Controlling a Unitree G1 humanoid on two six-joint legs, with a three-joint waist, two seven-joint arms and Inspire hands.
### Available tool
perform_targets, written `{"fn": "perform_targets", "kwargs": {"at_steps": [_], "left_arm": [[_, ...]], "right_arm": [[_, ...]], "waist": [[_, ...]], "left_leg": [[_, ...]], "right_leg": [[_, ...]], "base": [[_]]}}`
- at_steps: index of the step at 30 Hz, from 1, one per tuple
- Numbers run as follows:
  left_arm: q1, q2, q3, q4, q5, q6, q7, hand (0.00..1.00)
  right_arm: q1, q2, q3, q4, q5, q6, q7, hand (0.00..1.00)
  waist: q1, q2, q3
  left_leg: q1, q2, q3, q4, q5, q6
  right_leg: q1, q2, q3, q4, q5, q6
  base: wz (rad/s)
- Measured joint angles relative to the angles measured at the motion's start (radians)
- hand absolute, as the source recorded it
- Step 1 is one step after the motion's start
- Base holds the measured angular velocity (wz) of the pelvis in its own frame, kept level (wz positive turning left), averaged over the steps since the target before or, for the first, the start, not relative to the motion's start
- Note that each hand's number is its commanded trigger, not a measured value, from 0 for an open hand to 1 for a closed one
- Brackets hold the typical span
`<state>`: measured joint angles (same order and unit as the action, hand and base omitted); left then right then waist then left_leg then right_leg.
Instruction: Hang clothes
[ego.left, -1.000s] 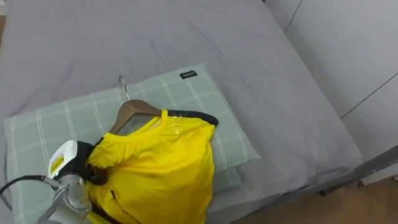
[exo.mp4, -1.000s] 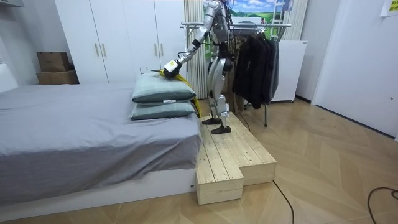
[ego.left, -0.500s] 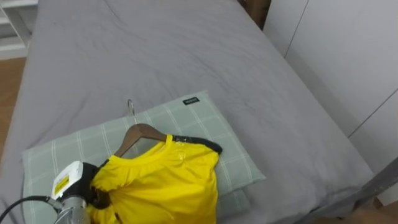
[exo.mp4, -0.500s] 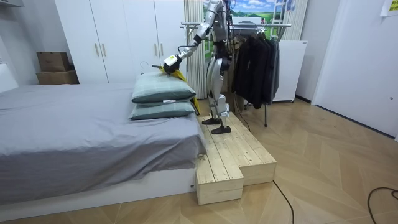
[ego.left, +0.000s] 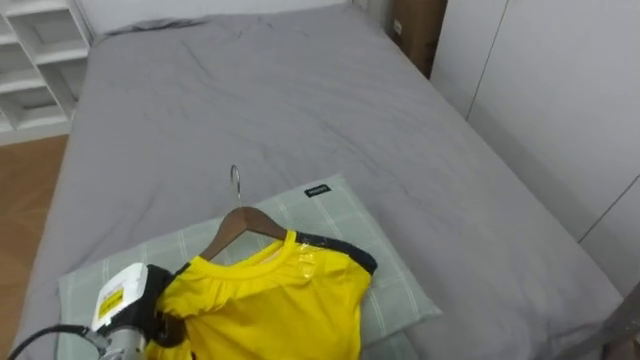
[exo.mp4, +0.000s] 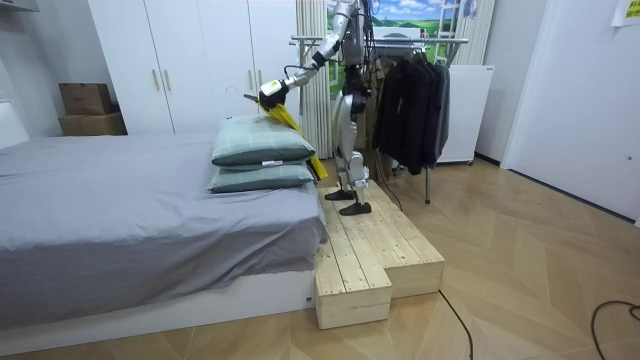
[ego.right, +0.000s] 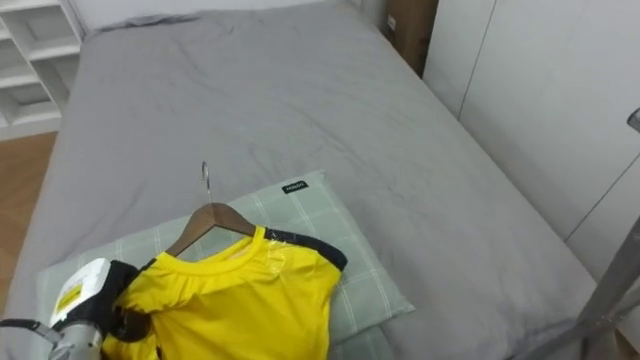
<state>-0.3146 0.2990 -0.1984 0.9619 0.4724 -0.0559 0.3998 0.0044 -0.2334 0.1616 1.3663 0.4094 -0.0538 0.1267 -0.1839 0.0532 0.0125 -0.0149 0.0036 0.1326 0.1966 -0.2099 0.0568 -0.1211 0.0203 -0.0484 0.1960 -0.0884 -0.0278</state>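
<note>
With the left hand clenched on one shoulder of the yellow shirt, the wooden hanger could slide out of the collar and drop onto the pillow.

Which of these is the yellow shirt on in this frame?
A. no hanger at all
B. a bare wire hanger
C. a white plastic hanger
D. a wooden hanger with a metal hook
D: the wooden hanger shows a brown shoulder and a metal hook above the collar of the yellow shirt.
</note>
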Motion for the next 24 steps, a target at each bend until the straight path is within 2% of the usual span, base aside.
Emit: {"fn": "perform_targets", "kwargs": {"at_steps": [3, 5, 9, 12, 16, 21, 24], "left_arm": [[0.044, 0.001, 0.004, -0.071, 0.002, -0.001, -0.001, 1.0], [0.096, 0.0, 0.016, -0.125, 0.043, -0.002, -0.001, 1.0], [0.111, 0.001, 0.02, -0.168, 0.09, -0.001, -0.001, 1.0], [0.111, 0.001, 0.02, -0.198, 0.09, -0.002, 0.007, 1.0], [0.111, 0.001, 0.02, -0.206, 0.091, -0.009, 0.012, 1.0], [0.116, 0.003, 0.02, -0.268, 0.092, -0.007, 0.012, 1.0], [0.119, 0.009, 0.02, -0.319, 0.092, -0.01, 0.012, 1.0]], "right_arm": [[0.022, 0.0, -0.069, -0.006, -0.021, 0.003, 0.008, 0.0], [0.038, 0.0, -0.106, -0.016, -0.023, 0.003, 0.008, 0.0], [0.05, 0.0, -0.124, -0.019, -0.032, 0.011, 0.006, 0.0], [0.05, 0.0, -0.127, -0.027, -0.048, 0.011, -0.005, 0.0], [0.042, -0.001, -0.148, -0.027, -0.164, 0.012, -0.028, 0.0], [0.023, -0.015, -0.164, -0.042, -0.313, 0.024, -0.046, 0.0], [-0.003, -0.029, -0.174, -0.075, -0.392, 0.025, -0.072, 0.0]], "waist": [[0.001, -0.002, -0.0013], [-0.002, -0.009, -0.0064], [0.002, -0.019, -0.0115], [0.001, -0.019, -0.0115], [-0.004, -0.019, -0.011], [0.001, -0.025, -0.006], [0.002, -0.034, -0.0003]], "left_leg": [[0.027, -0.001, 0.001, -0.011, 0.0, 0.0], [0.049, 0.0, 0.0, -0.022, 0.0, -0.001], [0.058, -0.001, -0.004, -0.026, -0.001, -0.001], [0.064, -0.002, -0.006, -0.027, -0.001, 0.0], [0.083, -0.001, -0.009, -0.03, -0.001, -0.001], [0.098, -0.002, -0.008, -0.033, -0.001, -0.001], [0.099, -0.002, -0.007, -0.033, -0.001, -0.001]], "right_leg": [[0.019, 0.0, 0.001, -0.002, -0.004, 0.001], [0.044, 0.002, 0.002, -0.008, -0.009, 0.002], [0.052, 0.003, 0.004, -0.009, -0.011, 0.002], [0.059, 0.001, 0.003, -0.01, -0.011, 0.002], [0.073, 0.001, -0.004, -0.012, -0.011, 0.002], [0.084, 0.001, -0.002, -0.01, -0.013, 0.003], [0.089, 0.001, 0.0, -0.009, -0.014, 0.004]], "base": [[0.0], [0.0], [0.0], [0.0], [0.01], [0.0], [0.0]]}}
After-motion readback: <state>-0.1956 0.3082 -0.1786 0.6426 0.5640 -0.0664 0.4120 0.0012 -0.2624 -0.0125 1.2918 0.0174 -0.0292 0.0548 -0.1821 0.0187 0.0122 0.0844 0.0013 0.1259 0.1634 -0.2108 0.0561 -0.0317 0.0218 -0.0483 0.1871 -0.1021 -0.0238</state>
